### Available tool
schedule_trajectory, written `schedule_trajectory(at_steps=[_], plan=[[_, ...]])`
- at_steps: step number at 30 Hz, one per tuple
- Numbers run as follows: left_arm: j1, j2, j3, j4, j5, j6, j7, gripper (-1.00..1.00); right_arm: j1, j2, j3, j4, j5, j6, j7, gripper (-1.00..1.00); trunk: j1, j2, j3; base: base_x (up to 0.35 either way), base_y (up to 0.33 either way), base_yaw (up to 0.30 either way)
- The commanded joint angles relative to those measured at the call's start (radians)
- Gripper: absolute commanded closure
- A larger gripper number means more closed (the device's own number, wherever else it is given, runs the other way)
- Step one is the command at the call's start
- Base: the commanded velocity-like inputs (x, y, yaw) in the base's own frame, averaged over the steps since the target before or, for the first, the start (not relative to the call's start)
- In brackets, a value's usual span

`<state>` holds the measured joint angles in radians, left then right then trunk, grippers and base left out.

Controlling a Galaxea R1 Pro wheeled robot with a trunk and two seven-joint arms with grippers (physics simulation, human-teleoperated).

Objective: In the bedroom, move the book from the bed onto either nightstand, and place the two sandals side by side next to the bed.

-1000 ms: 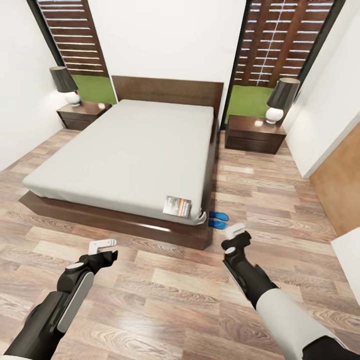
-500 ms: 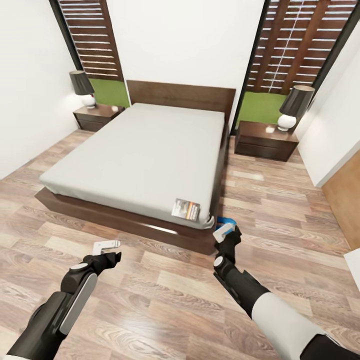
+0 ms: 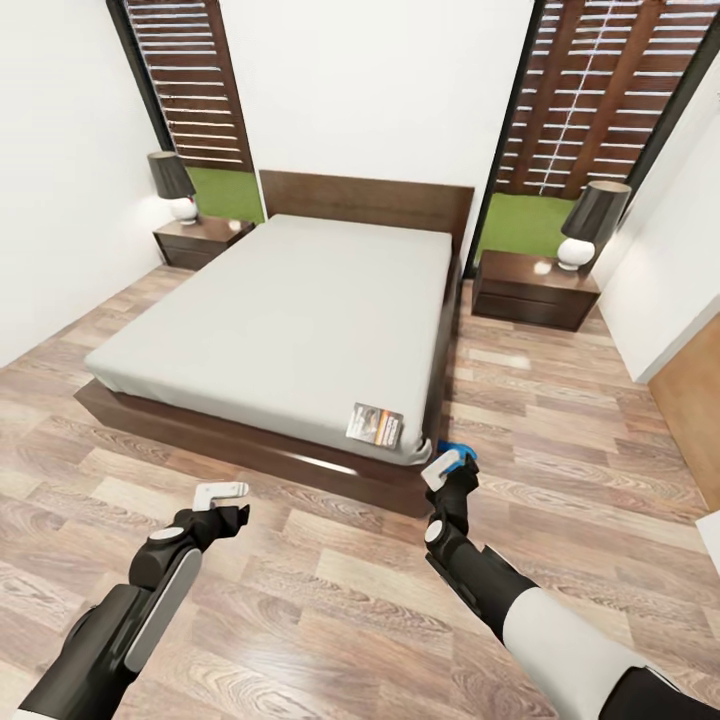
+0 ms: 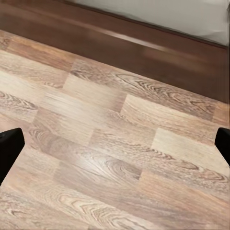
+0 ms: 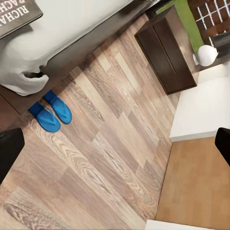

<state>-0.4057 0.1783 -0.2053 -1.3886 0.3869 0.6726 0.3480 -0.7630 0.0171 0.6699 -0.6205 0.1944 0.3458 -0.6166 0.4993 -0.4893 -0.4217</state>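
While approaching: step is closing on the bed's foot corner.
Bed (image 3: 290,310): centre of floor.
Book (image 3: 375,423): bed's near right corner.
Sandals (image 5: 50,111): side by side at that corner.
Left gripper (image 3: 222,491): spread, empty.
Right gripper (image 3: 447,466): spread, empty.
Next: probably reach right gripper to sandals.

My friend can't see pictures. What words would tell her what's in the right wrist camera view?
Two bright-blue sandals lie side by side on the wood-plank floor, beside the corner of a grey-mattressed bed. A book rests on that corner, and a dark-brown nightstand stands farther along the wall.
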Motion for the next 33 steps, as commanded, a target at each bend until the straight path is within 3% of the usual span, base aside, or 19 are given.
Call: schedule_trajectory(at_steps=[1,16,24,33], plan=[[-0.001,0.001,-0.003,-0.010,0.011,0.002,0.010,-1.00,-0.001,0.000,0.003,0.000,0.006,0.008,-0.003,-1.00,0.004,-0.009,-0.003,0.000,0.000,0.000],[-0.001,0.001,-0.005,-0.030,0.011,0.004,0.011,-1.00,-0.001,0.000,0.008,0.012,0.006,0.002,-0.017,-1.00,0.062,-0.114,-0.026,0.000,0.000,0.000],[-0.001,0.001,-0.005,-0.031,0.012,0.004,0.011,-1.00,-0.001,0.001,0.066,0.033,0.004,-0.006,-0.021,-1.00,0.093,-0.170,-0.038,0.000,0.000,0.000],[-0.001,0.001,-0.005,-0.031,0.012,0.004,0.011,-1.00,-0.001,0.001,0.079,0.039,0.005,-0.007,-0.020,-1.00,0.127,-0.233,-0.051,0.000,0.000,0.000]])
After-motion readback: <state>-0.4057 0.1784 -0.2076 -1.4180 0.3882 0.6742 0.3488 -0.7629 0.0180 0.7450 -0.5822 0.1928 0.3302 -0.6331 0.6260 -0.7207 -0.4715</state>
